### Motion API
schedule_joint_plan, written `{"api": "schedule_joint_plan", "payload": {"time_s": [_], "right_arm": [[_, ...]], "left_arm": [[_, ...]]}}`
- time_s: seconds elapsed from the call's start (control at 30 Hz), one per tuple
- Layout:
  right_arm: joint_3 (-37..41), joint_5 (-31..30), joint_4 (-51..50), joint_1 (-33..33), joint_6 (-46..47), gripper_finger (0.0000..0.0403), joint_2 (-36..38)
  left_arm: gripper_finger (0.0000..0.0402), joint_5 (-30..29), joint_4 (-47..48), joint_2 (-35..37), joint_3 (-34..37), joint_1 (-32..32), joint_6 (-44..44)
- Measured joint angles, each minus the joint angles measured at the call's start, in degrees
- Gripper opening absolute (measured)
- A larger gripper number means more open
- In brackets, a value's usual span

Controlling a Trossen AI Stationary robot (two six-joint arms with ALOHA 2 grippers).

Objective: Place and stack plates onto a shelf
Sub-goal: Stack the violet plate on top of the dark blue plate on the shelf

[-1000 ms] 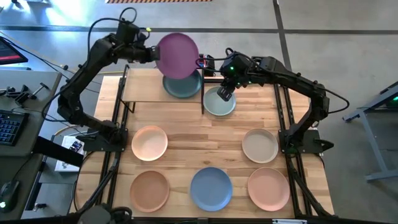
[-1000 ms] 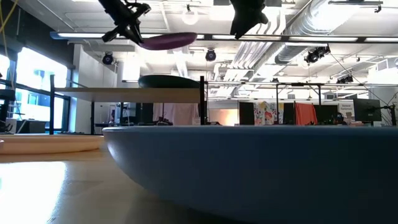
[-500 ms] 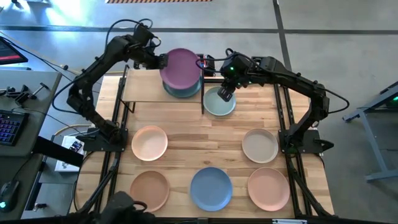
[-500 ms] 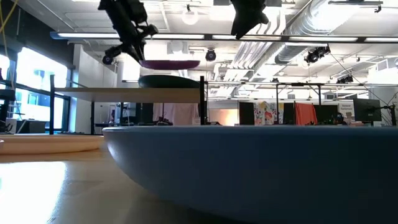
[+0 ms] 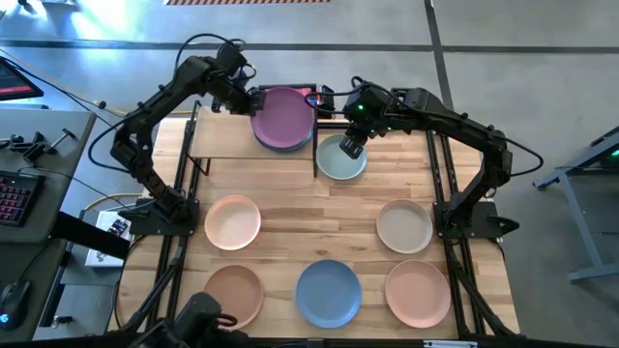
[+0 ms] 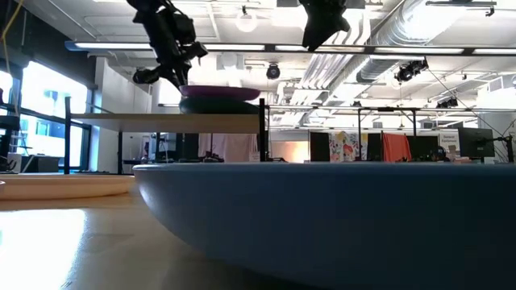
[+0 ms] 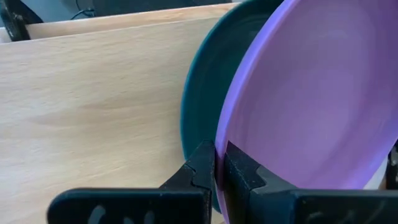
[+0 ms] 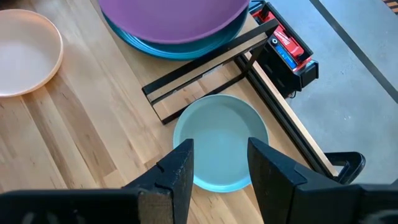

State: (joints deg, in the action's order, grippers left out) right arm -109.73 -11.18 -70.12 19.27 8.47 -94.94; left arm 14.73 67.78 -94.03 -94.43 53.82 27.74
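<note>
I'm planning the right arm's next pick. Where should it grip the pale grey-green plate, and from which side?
Grip the pale grey-green plate by its thin raised rim, coming down from above with one finger inside and one outside. It lies flat on the table, so only the rim offers a pinch. The open right gripper hovers over its edge farthest from the shelf, probably the freest side.

The dark teal plate lay almost wholly hidden under the purple plate, only a thin rim showing. In the low view, the blue plate filled the foreground, blurred and cut off by the picture's edge, hiding the surface behind it. The left wrist view cut off the purple plate.
</note>
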Motion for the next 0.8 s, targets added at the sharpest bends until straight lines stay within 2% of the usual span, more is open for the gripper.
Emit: {"api": "schedule_joint_plan", "payload": {"time_s": [0.8], "right_arm": [[0.0, 0.0, -0.4, 0.0, -1.0, 0.0129, 0.0]], "left_arm": [[0.0031, 0.1, 0.1, -0.4, 0.0, 0.0, -1.4]]}}
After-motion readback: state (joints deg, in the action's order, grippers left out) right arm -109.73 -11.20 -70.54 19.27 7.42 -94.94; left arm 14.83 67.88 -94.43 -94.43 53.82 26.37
